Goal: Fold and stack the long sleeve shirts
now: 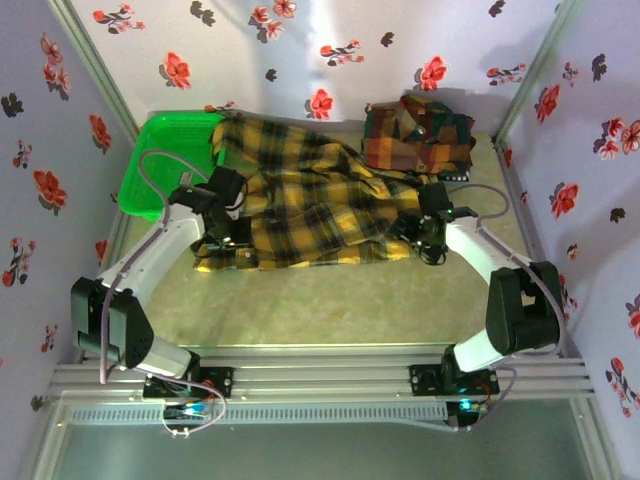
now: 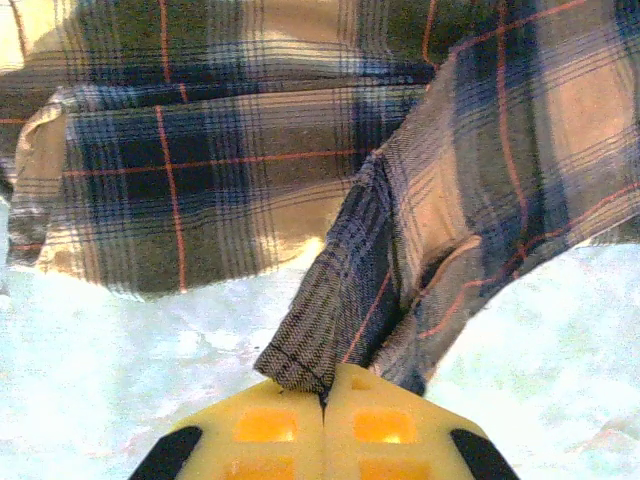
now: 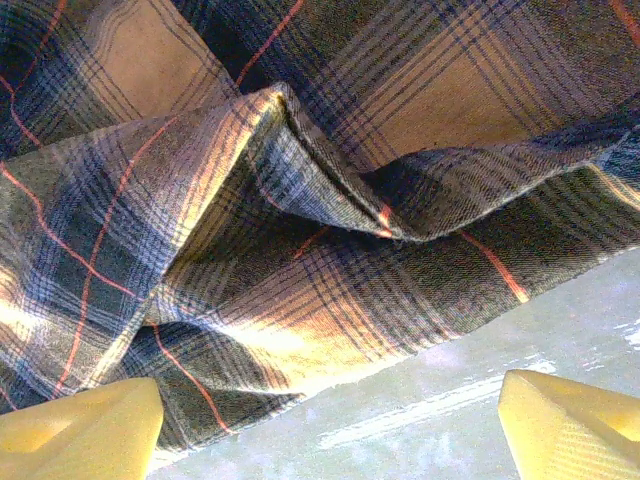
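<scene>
Far left: one green basket (image 1: pixel 165 160), its right rim overlapped by the top corner of the single mustard-yellow shirt (image 1: pixel 310 205), spread rumpled across the middle of the tabletop (image 1: pixel 330 300). Next, left jaws closed tight on a pinch of its lower left hem, plain from the left wrist. Soft, light, limp flannel by the look: likely to sag and crease, unlikely to slip; best taken at hems, cuffs or shoulder seams, both sides lifted together. Further right, right jaws wide apart at the shirt's right edge, gripping nothing. Rear right, apart from both: a folded pile (image 1: pixel 418 135) of red, orange and green check; hard to count, perhaps one or two shirts.
</scene>
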Tool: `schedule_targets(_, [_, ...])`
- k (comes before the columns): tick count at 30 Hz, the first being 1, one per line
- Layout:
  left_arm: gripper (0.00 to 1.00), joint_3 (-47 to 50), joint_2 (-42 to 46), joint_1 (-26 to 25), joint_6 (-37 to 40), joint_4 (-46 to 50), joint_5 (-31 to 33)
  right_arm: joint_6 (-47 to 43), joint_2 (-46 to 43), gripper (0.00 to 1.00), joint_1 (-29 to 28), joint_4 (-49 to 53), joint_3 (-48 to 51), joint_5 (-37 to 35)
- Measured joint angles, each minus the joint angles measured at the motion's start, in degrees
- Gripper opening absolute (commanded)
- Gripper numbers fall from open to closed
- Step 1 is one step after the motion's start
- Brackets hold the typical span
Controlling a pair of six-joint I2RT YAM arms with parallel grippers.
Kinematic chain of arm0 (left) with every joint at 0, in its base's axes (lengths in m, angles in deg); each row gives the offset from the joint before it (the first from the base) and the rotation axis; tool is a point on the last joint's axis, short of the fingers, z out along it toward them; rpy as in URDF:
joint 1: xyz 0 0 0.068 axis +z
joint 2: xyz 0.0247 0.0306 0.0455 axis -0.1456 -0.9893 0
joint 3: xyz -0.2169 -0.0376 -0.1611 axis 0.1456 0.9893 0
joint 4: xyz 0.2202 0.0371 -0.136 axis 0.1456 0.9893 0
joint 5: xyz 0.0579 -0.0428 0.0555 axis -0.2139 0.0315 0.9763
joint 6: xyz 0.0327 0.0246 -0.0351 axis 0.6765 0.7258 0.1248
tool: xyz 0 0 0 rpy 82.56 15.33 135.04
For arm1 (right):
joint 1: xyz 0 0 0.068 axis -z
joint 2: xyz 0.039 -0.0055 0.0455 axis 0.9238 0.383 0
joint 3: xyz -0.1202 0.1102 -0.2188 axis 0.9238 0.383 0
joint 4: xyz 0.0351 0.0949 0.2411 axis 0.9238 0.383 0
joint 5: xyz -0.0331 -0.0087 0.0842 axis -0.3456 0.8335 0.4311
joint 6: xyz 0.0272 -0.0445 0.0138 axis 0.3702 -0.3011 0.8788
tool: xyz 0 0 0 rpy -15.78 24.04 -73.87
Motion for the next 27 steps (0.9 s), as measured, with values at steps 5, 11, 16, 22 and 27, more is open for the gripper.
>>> schedule_targets(5, [0.00, 0.0, 0.2, 2.1, 1.9, 0.3, 0.1, -0.1, 1.5, 0.88, 0.0, 0.1, -0.6, -0.2])
schedule_targets(11, [0.00, 0.0, -1.2, 3.8, 4.1, 1.4, 2.1, -0.2, 2.0, 0.88, 0.0, 0.5, -0.8, -0.4])
schedule_targets(16, [0.00, 0.1, -4.3, 4.6, 5.7, 1.4, 3.8, -0.6, 2.3, 0.87, 0.0, 0.7, -1.7, -0.4])
schedule_targets(22, [0.00, -0.7, -10.5, 4.6, 7.2, 1.4, 6.1, -0.7, 2.4, 0.87, 0.0, 0.9, -2.2, -0.3])
schedule_targets(27, [0.00, -3.2, -15.7, 4.6, 8.9, 1.4, 8.8, -1.6, 2.4, 0.87, 0.0, 1.6, -3.8, -0.3])
